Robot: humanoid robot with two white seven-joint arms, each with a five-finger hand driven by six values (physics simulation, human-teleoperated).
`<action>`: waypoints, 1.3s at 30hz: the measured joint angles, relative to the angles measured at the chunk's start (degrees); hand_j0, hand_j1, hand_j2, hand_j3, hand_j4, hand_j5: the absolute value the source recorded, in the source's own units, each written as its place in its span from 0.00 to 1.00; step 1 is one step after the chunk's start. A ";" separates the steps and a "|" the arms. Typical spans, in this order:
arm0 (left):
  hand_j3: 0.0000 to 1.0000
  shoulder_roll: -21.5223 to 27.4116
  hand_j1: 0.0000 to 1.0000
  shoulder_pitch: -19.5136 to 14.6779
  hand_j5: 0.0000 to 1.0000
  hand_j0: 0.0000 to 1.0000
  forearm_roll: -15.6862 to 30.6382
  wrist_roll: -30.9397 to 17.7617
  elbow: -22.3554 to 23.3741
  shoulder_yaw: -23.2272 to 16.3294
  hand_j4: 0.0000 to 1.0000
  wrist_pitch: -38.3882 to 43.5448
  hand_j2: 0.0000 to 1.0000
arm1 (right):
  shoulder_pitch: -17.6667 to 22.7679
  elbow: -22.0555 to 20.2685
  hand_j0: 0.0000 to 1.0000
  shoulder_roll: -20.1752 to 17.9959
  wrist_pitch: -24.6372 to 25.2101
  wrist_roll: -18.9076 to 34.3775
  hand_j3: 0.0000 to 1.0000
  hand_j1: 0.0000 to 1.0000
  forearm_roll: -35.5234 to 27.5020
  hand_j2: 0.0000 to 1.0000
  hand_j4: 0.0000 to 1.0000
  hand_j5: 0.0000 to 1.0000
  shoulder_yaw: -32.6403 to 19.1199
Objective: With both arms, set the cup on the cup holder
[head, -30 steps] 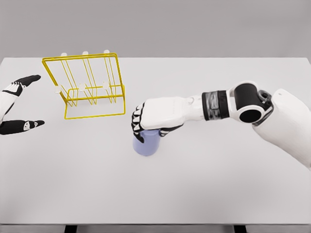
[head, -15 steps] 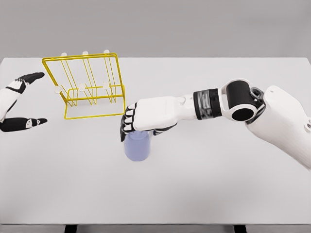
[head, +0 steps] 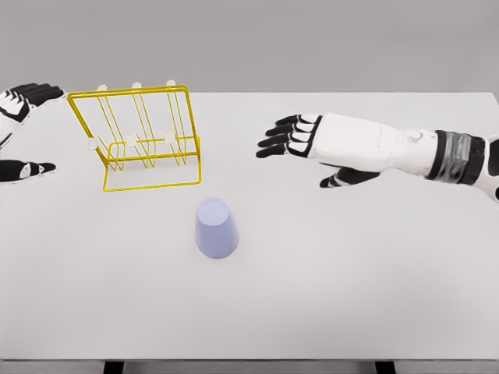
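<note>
The white table (head: 374,296) lies bare all around the cup (head: 215,228), with wide room out to the front edge and out to the right. The cup stands alone, mouth down it seems, just in front of the yellow wire cup holder (head: 140,139), apart from it. Right hand (head: 312,142) hovers behind and right of the cup, fingers stretched flat, gripping nothing. Left hand (head: 17,132) sits at the edge of view, left of the holder, fingers spread, holding nothing. The holder's pegs carry nothing.
</note>
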 measured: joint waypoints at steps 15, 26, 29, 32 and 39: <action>1.00 9.77 1.00 -19.57 1.00 1.00 -5.20 -0.22 -5.84 -21.33 1.00 -0.02 1.00 | 22.76 -0.42 1.00 0.99 0.11 -0.04 1.00 1.00 -1.83 1.00 1.00 1.00 -22.76; 1.00 10.46 1.00 -33.31 1.00 1.00 -4.03 -4.86 -6.75 -37.17 1.00 -0.01 1.00 | 24.00 -0.41 1.00 6.80 0.15 -0.04 1.00 1.00 -1.80 1.00 1.00 1.00 -31.25; 1.00 10.45 1.00 -36.48 1.00 1.00 -2.41 -11.38 -7.01 -40.86 1.00 -0.02 1.00 | 24.09 -0.20 1.00 7.34 0.15 -0.04 1.00 1.00 -1.61 1.00 1.00 1.00 -31.55; 1.00 10.24 1.00 -42.07 1.00 1.00 -1.21 -18.08 -7.88 -44.44 1.00 -0.05 1.00 | 24.00 -0.07 1.00 7.78 0.14 -0.04 1.00 1.00 -1.38 1.00 1.00 1.00 -31.57; 1.00 6.13 1.00 -51.95 1.00 1.00 0.33 -24.35 -8.38 -58.47 1.00 -0.08 1.00 | 24.00 -0.29 1.00 8.46 0.15 -0.03 1.00 1.00 -1.29 1.00 1.00 1.00 -31.39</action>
